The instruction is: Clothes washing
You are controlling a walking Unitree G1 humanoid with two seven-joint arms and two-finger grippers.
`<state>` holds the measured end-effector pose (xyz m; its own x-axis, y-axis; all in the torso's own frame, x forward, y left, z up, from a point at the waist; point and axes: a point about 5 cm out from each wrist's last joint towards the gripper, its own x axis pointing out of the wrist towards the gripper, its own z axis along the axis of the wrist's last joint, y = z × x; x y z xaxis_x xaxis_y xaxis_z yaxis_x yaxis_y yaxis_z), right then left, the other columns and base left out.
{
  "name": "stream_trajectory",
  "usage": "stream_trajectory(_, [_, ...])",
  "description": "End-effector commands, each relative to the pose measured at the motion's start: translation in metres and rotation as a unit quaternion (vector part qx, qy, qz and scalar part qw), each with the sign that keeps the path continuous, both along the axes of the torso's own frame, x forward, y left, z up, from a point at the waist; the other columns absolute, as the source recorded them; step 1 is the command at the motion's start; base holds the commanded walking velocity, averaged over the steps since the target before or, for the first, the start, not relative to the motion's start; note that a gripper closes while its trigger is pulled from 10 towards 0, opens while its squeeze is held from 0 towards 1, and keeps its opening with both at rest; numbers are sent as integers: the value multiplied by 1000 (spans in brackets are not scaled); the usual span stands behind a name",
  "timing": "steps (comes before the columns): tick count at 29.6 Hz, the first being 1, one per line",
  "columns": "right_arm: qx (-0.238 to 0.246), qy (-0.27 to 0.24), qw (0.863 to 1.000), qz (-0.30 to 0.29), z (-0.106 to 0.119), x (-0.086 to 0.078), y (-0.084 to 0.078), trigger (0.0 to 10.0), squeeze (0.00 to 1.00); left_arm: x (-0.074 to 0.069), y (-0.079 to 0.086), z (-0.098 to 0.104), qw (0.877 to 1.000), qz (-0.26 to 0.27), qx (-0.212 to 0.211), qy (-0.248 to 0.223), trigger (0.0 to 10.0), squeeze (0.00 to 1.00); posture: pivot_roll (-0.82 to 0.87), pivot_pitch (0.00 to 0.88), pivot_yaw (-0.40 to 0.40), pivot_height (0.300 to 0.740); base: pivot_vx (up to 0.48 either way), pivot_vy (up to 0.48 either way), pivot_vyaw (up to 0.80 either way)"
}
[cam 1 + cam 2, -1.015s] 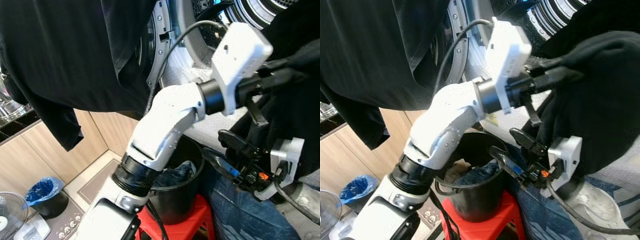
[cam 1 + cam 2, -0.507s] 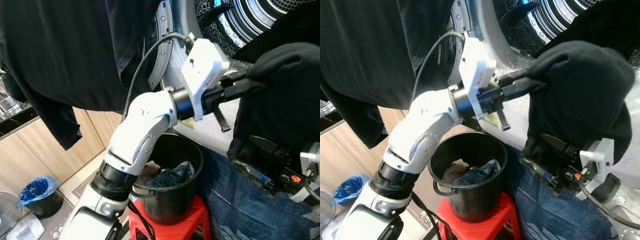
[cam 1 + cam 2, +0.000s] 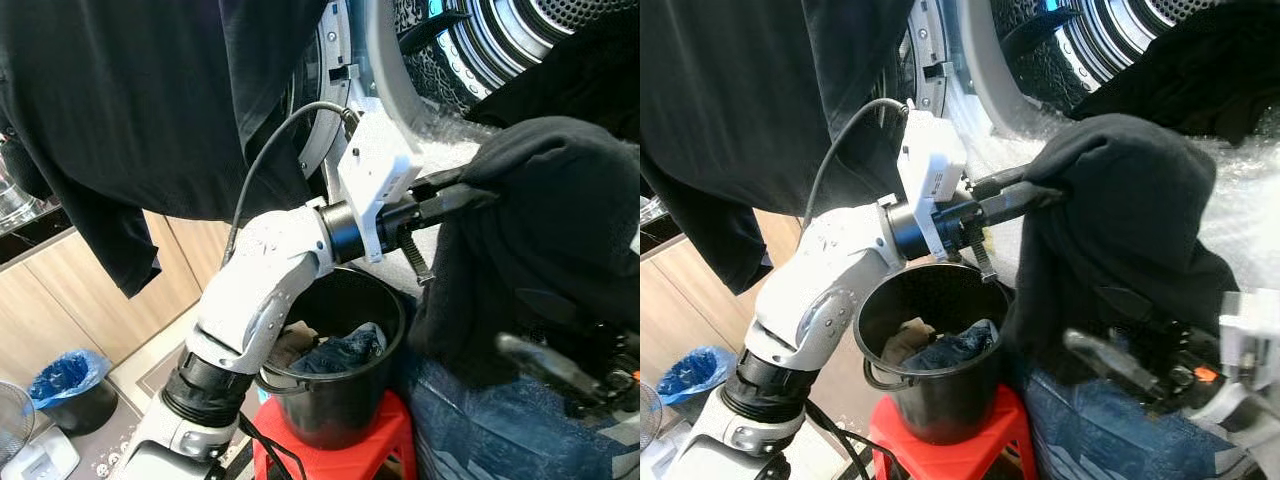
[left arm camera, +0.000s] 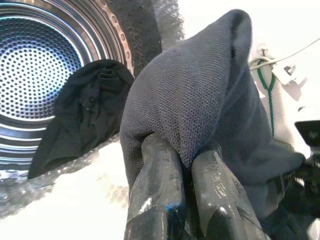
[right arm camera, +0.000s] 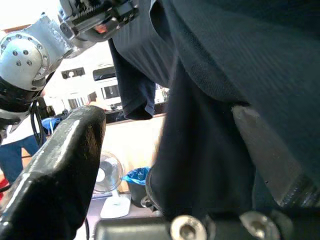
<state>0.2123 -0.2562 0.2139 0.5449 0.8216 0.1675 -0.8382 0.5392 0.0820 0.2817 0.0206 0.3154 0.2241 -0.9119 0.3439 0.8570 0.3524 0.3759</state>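
Just below the drum's [image 3: 560, 30] rim, your left gripper [image 4: 182, 165] is pinched shut on a fold of the black garment [image 3: 1120, 220], which droops limp and light beside the bucket. Your right gripper [image 5: 165, 165] sits open beneath, cloth hanging between its fingers; take the low bulk there, since it's soft and will slump.

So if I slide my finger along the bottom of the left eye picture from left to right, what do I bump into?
Blue bin bag → robot's left arm → black bucket on the red stool → blue jeans cloth → right claw.
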Motion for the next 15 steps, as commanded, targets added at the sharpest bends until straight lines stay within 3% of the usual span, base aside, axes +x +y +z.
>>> stream_trajectory(1, [-7,-3,1000,-5,2,-1,-8,10000,0,-3,8,7,1000,3,-11,-11,10000,0,-98,48,83,740,0,0,0])
stream_trajectory(8, [-89,25,994,-62,-9,4,-32,10000,0,-9,17,4,1000,-21,1,1,10000,0,-96,45,82,740,0,0,0])
stream_trajectory(10, [-126,26,986,-101,-12,10,-41,10000,0,-12,19,3,1000,-28,1,6,10000,0,-96,43,82,740,0,0,0])
stream_trajectory(14, [-132,7,984,-121,-9,15,-46,10000,0,-14,20,4,999,-35,-7,11,10000,0,-93,39,80,740,0,0,0])
stream_trajectory(15, [-131,-4,984,-118,-6,18,-40,10000,0,-15,18,4,999,-38,-8,14,10000,0,-94,35,80,740,0,0,0])
